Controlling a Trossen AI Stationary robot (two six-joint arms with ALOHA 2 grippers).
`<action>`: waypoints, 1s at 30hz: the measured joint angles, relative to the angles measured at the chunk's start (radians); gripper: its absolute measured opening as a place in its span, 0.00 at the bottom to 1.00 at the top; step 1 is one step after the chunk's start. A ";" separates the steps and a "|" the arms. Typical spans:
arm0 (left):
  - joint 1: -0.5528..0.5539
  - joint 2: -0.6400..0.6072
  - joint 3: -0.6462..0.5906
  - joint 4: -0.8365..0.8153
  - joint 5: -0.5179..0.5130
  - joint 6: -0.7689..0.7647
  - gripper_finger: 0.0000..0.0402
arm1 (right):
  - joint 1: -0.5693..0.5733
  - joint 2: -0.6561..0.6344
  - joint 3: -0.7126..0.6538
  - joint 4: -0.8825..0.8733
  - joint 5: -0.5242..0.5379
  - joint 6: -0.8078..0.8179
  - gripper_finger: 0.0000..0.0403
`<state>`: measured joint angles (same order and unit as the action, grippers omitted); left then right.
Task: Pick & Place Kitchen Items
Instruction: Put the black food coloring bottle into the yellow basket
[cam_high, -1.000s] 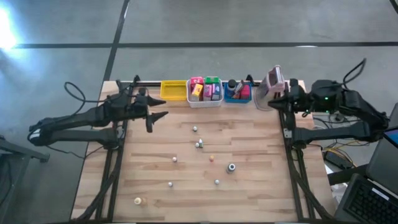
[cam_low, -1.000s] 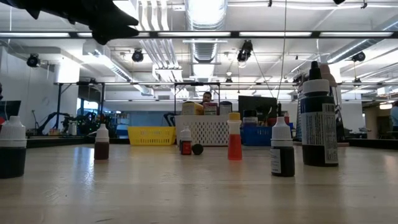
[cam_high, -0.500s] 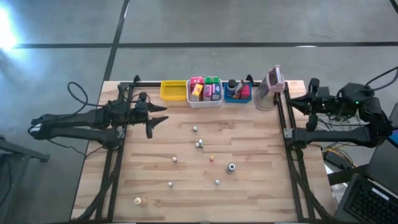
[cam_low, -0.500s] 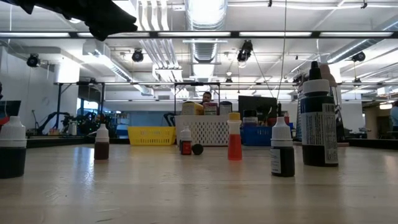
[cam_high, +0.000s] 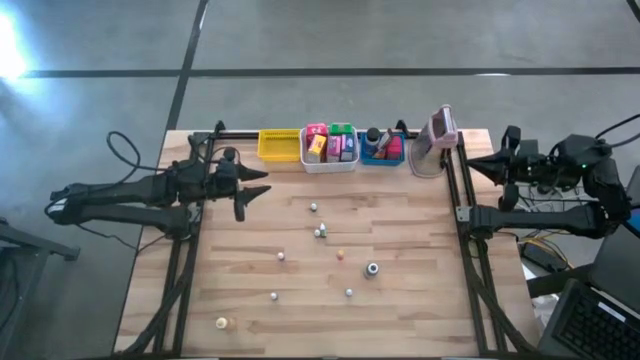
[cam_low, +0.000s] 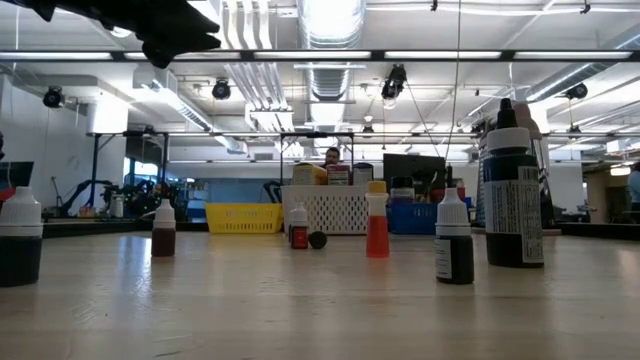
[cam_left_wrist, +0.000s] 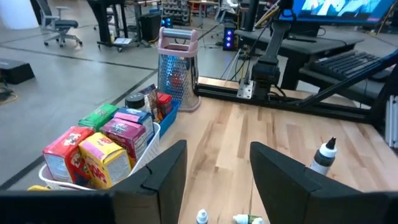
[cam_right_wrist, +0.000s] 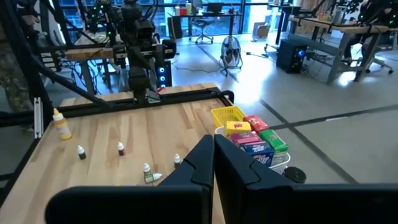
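Note:
Several small dropper bottles (cam_high: 320, 232) stand scattered on the wooden table, among them a large dark one (cam_low: 512, 190) and an orange one (cam_low: 376, 225). Coloured packets (cam_left_wrist: 102, 146) stand in the white bin (cam_high: 330, 165) at the far edge. My left gripper (cam_high: 255, 190) hovers open over the table's far left, level and pointing right, with nothing between its fingers (cam_left_wrist: 168, 174). My right gripper (cam_high: 475, 163) is shut and hangs beyond the table's right rail, holding nothing (cam_right_wrist: 214, 165).
A yellow bin (cam_high: 279, 146) and a blue bin (cam_high: 381, 155) flank the white one along the far edge. A pink-grey grater (cam_high: 438, 135) stands upright at the far right corner. Black frame rails (cam_high: 462, 215) run down both table sides. Bare wood lies near the front edge.
My right gripper has drawn back from beside the grater toward the table's right edge and now hangs outside the rail. Bottles, bins and packets have stayed where they were.

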<state>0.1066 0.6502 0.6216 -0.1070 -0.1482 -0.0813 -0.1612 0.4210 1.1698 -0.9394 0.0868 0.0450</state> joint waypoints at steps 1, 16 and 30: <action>0.000 0.000 0.001 -0.001 0.000 -0.006 0.45 | 0.000 0.000 0.000 0.000 0.000 0.002 0.02; -0.015 0.051 0.089 -0.200 0.096 0.011 0.60 | 0.000 0.000 0.000 0.000 0.000 0.002 0.02; -0.100 0.166 0.157 -0.220 0.075 0.084 0.61 | 0.000 0.000 0.000 0.000 0.001 0.000 0.02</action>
<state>0.0063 0.8164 0.7785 -0.3267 -0.0731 0.0029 -0.1612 0.4210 1.1698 -0.9390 0.0879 0.0448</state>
